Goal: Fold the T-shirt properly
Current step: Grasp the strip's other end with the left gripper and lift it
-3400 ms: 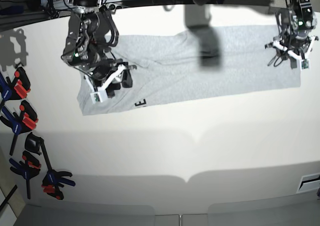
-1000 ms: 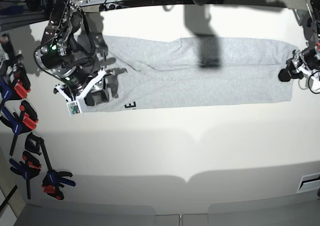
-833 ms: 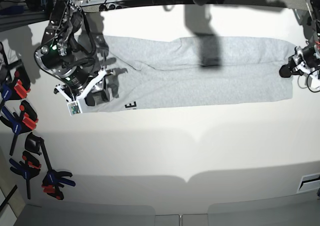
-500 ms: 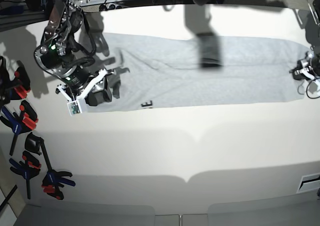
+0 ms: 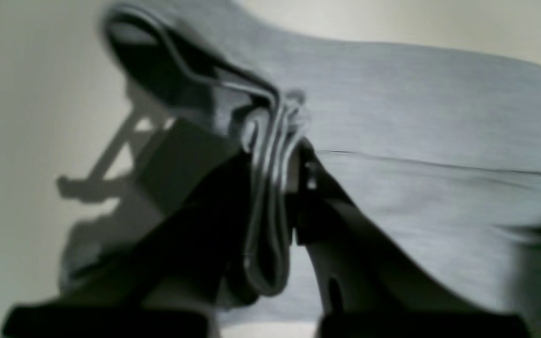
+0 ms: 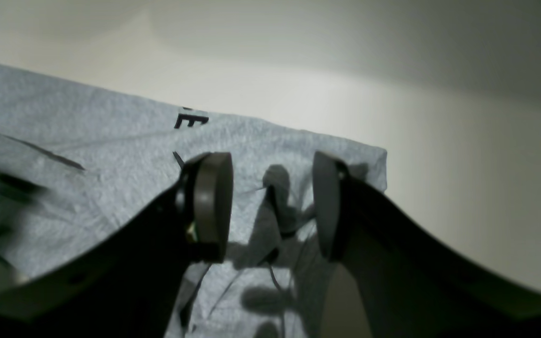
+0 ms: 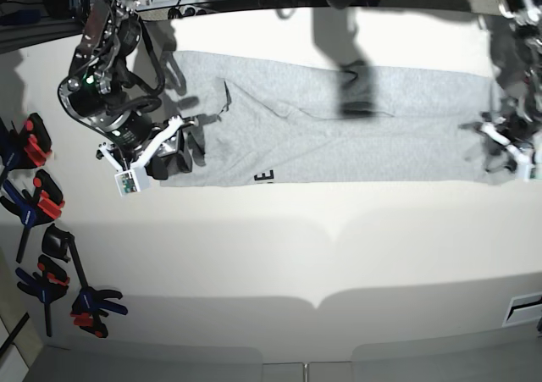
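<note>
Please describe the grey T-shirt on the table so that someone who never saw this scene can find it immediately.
Look at the wide white table; across its far half lies a long band of light grey cloth, the T-shirt, stretched between the left gripper, shut on one end, and the open right gripper at the other. It is the only cloth there, with a black letter E at its near edge, unlike the clamps beside the table.

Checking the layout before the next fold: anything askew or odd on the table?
Mostly tidy. The light heather-grey cotton T-shirt lies as a long folded strip, with a small flap turned up near its right-arm end. The left end effector is clamped on bunched layers.
</note>
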Controlling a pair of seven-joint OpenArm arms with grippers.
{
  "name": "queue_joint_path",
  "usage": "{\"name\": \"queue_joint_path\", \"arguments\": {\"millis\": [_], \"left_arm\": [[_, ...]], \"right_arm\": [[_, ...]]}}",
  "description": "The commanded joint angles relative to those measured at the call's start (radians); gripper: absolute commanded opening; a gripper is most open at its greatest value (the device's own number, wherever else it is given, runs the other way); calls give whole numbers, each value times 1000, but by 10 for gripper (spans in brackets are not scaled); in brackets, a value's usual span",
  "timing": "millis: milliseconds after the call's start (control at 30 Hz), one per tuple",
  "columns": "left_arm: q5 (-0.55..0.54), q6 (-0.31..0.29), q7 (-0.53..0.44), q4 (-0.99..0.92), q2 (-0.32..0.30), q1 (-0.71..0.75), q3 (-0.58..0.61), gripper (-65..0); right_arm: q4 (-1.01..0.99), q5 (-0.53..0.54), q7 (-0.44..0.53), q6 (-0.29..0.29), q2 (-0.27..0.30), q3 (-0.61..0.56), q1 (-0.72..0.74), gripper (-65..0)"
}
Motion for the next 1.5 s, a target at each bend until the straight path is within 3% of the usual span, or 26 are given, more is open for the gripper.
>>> {"name": "queue_joint_path", "arguments": {"millis": [0, 167, 433, 600, 933, 1033, 1100, 1167, 1233, 1300, 1367, 1467], "left_arm": [[-11, 1, -17, 56, 13, 2, -6, -650], [-13, 1, -21, 182, 169, 23, -6, -650], [-22, -26, -19, 188, 344, 41, -3, -650], [-58, -41, -17, 188, 387, 51, 48, -650], [-13, -40, -49, 188, 402, 59, 160, -650], [-29, -40, -46, 188, 402, 59, 160, -471], [-80, -41, -46, 188, 402, 59, 160, -345], [-159, -41, -46, 188, 402, 59, 160, -260], [-236, -49, -46, 188, 402, 59, 160, -217], [-266, -105, -46, 188, 401, 58, 160, -214], [-256, -162, -46, 188, 399, 56, 158, -214], [-182, -199, -47, 188, 399, 56, 156, -214]], "right_arm": [[24, 13, 24, -2, 10, 4, 15, -383], [47, 13, 24, -2, 11, 4, 14, -383], [61, 13, 24, -2, 11, 4, 15, -383], [61, 5, 26, -2, 11, 4, 15, -383], [61, 2, 32, -2, 11, 4, 14, -383], [61, 2, 32, -2, 11, 4, 14, -383], [61, 3, 33, -2, 11, 4, 14, -383], [61, 6, 33, -2, 11, 4, 14, -383], [61, 5, 33, -2, 11, 4, 14, -383], [61, 5, 39, -2, 10, 4, 15, -383], [61, 5, 48, -2, 11, 4, 15, -383], [61, 0, 37, -2, 11, 4, 14, -383]]}}
